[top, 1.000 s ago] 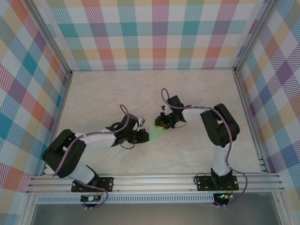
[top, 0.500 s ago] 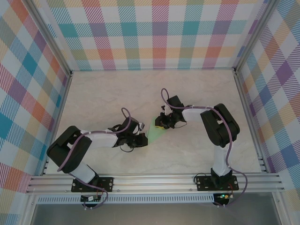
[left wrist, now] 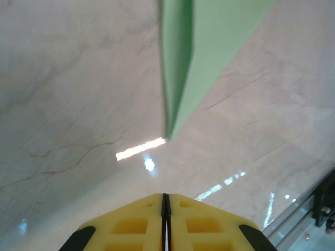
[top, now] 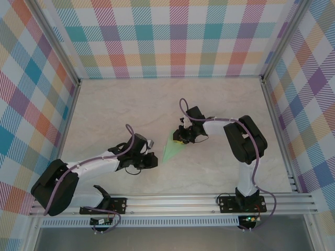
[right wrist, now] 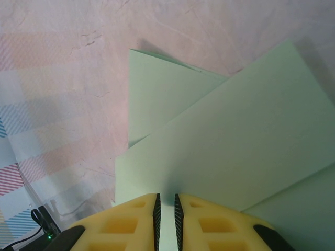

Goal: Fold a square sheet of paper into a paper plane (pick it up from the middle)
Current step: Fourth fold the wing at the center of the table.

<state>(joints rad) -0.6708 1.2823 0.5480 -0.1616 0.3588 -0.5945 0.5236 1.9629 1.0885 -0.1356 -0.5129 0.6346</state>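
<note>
The paper plane (top: 171, 150) is a narrow, pale mint-green dart, folded into overlapping layers with a sharp crease along its length. It lies near the middle of the marble table (top: 115, 115), with its tip pointing near and to the left. Its wider far-right end is under the right gripper (top: 180, 139). In the right wrist view, the yellow fingers (right wrist: 125, 225) are closed to a thin slit with the paper beneath them, not pinched between them. The left gripper (top: 153, 161) sits just left of the tip and apart from it. Its yellow fingers are pressed together with nothing between them, and a strip of bare table separates them from the point. Open marble stretches far and to both sides up to the plaid walls (top: 172, 36). The aluminium rail (top: 172, 201) runs along the near edge, well apart from the plane.
</note>
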